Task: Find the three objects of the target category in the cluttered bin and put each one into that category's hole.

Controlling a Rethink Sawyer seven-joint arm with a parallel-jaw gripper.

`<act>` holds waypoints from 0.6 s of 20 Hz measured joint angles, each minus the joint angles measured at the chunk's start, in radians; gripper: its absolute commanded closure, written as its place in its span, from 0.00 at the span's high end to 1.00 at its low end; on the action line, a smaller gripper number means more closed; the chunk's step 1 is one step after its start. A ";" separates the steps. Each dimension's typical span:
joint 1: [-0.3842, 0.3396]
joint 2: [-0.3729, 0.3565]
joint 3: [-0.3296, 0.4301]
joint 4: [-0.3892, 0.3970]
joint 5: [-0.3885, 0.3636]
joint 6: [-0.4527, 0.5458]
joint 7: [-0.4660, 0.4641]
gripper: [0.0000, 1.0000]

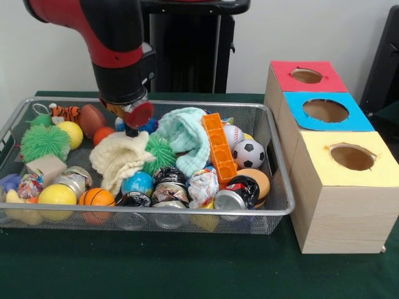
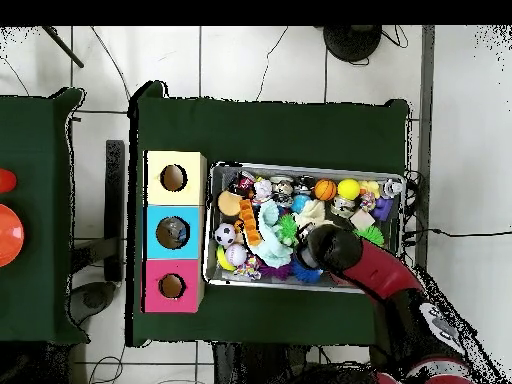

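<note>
The bin (image 1: 187, 212) of silver wire mesh is full of clutter: a cream cloth (image 1: 118, 159), a teal cloth (image 1: 187, 140), an orange block (image 1: 219, 146), a soccer ball (image 1: 249, 153), a baseball (image 1: 232, 134), green spiky balls (image 1: 43, 142), a yellow ball (image 1: 57, 195), a small basketball (image 1: 97, 198) and several jars. My gripper (image 1: 131, 129) hangs low over the bin's back left part, at the cream cloth and next to a small orange ball (image 1: 103, 134). The cream cloth shows in its hold. In the overhead view the arm (image 2: 345, 255) covers it over the bin (image 2: 300, 166).
Three wooden boxes with round holes stand to the right of the bin: red top (image 1: 330, 78), blue top (image 1: 355, 118), yellow top (image 1: 324, 165). In the overhead view they lie to its left, with the yellow top (image 2: 190, 178) uppermost. A second green table (image 2: 40, 200) lies at the far left.
</note>
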 measured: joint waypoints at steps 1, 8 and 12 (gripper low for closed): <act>0.004 0.002 0.001 0.000 0.006 0.000 0.000 0.00; 0.037 0.024 -0.001 -0.003 0.052 0.000 0.000 0.00; 0.053 0.033 -0.014 -0.011 0.061 0.000 0.000 0.00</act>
